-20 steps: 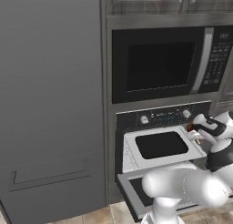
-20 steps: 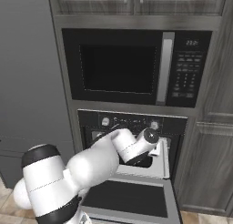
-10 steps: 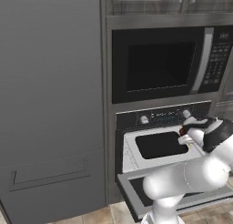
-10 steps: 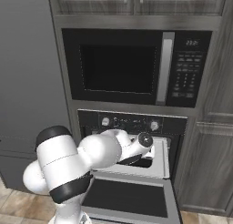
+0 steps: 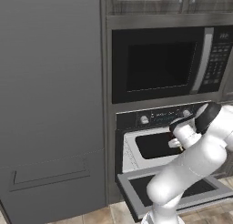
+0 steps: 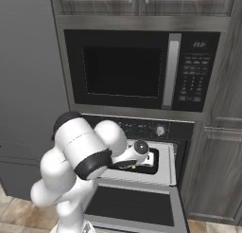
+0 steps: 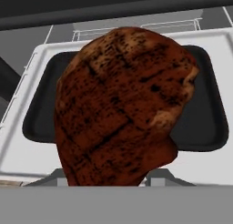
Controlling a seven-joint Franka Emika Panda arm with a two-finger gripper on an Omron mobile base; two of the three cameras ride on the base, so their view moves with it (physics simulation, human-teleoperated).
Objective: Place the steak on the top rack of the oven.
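The steak (image 7: pixel 120 104) hangs in the gripper (image 5: pixel 175 141), a dark reddish-brown seared lump with a paler edge on one side, held above the top rack (image 7: pixel 27 145) and not yet resting on it. In the hand view it looms right in front of the camera, with the pale grey shelf and its dark rectangular centre spread out behind and below it. The jaws are closed on the meat, though the fingertips themselves are hidden behind it. From the left base view the hand sits at the right part of the pulled-out rack, just under the control strip of the oven (image 5: pixel 157 118), whose knob (image 5: pixel 144 119) is close above; the drop-down door (image 6: pixel 132 206) lies open below, and the microwave (image 6: pixel 142 68) sits over the oven. From here the main risks look like these: letting go while the steak is too high could make it bounce or roll toward the front lip of the rack and onto the door. The hand is close to the top of the oven opening, so lifting or tilting could knock the wrist against the control strip. A drop too far to the side could leave the meat on the pale rim instead of in the dark centre.
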